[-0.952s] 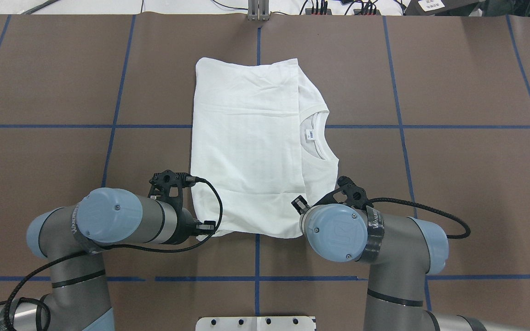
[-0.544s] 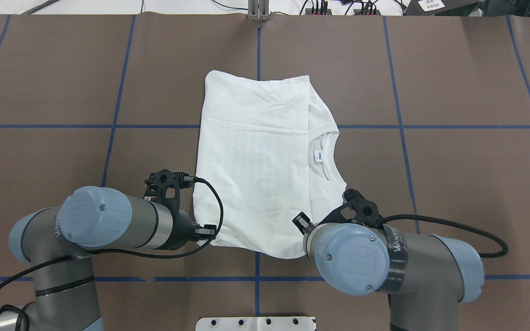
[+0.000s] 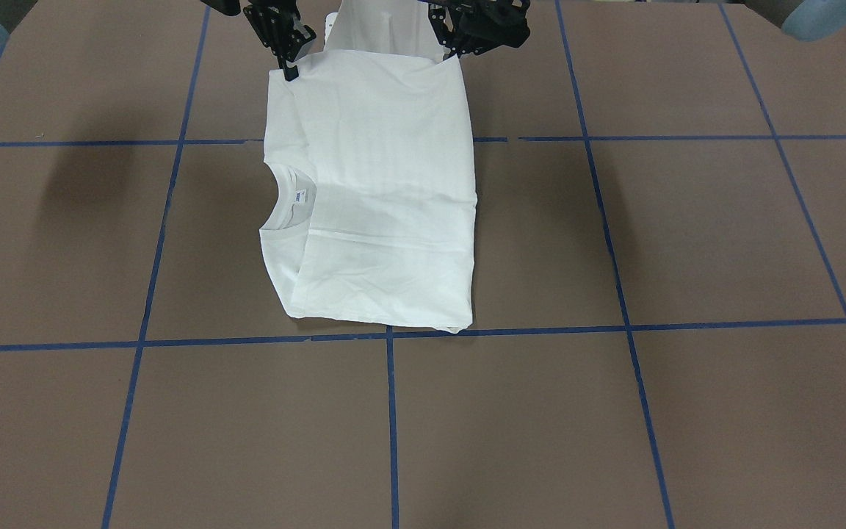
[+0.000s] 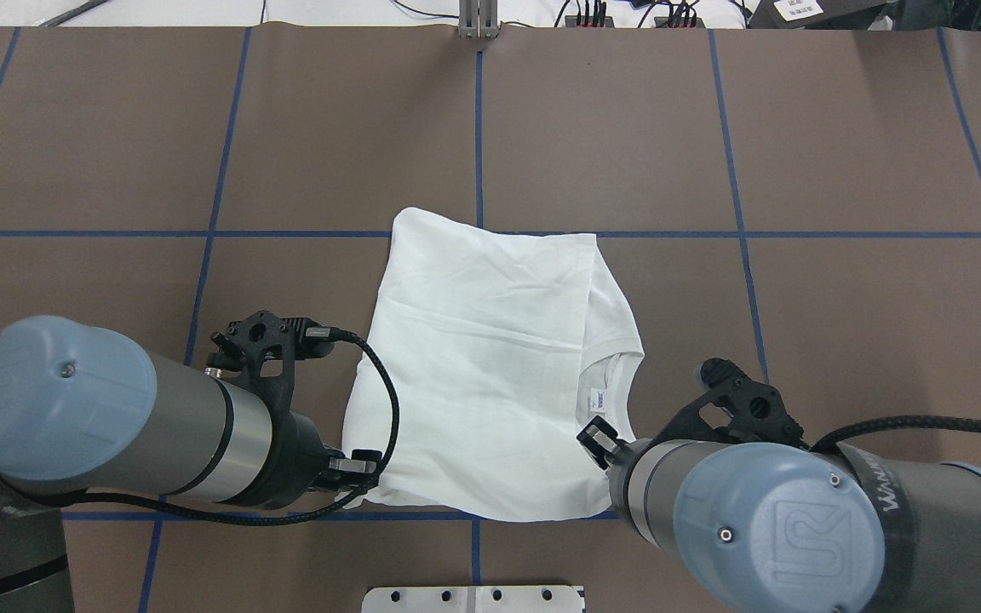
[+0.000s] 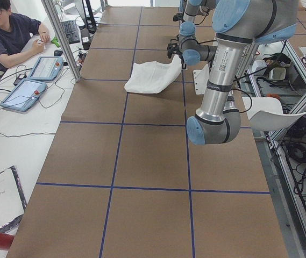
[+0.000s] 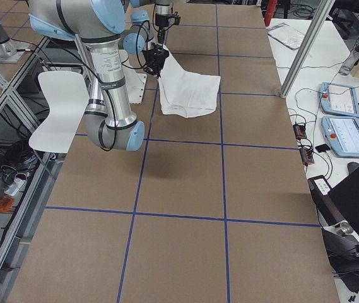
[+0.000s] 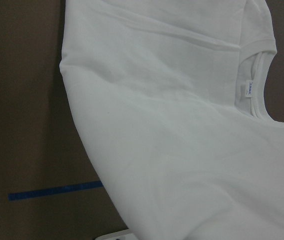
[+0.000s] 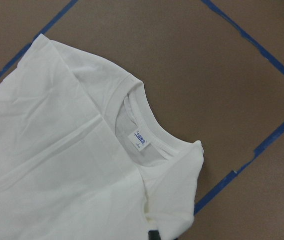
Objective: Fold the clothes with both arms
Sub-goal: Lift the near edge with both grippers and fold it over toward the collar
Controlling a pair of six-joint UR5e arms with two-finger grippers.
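The white T-shirt (image 4: 490, 375) lies folded into a rectangle on the brown table, its collar and small label (image 4: 599, 400) towards my right arm (image 4: 780, 528). The edge nearest me is lifted off the table (image 3: 379, 29) between both grippers. In the front-facing view my left gripper (image 3: 458, 50) is shut on the corner at the view's right. My right gripper (image 3: 289, 67) is shut on the corner at the view's left. From overhead, my left arm (image 4: 116, 426) and right arm leave both sets of fingertips in sight. The wrist views show cloth (image 7: 171, 125), the collar (image 8: 140, 139) and some of the taped table.
Blue tape lines (image 4: 478, 128) divide the brown table (image 4: 840, 340) into squares. The white base plate (image 4: 473, 598) sits at the near edge. A person (image 5: 7, 37) sits at a side bench with tablets (image 5: 34, 80) and an aluminium post (image 5: 61, 37).
Both arms have drawn back towards the base, dragging the shirt less than half a grid square nearer me. Its far edge now lies at the middle blue line, and the near edge is lifted.
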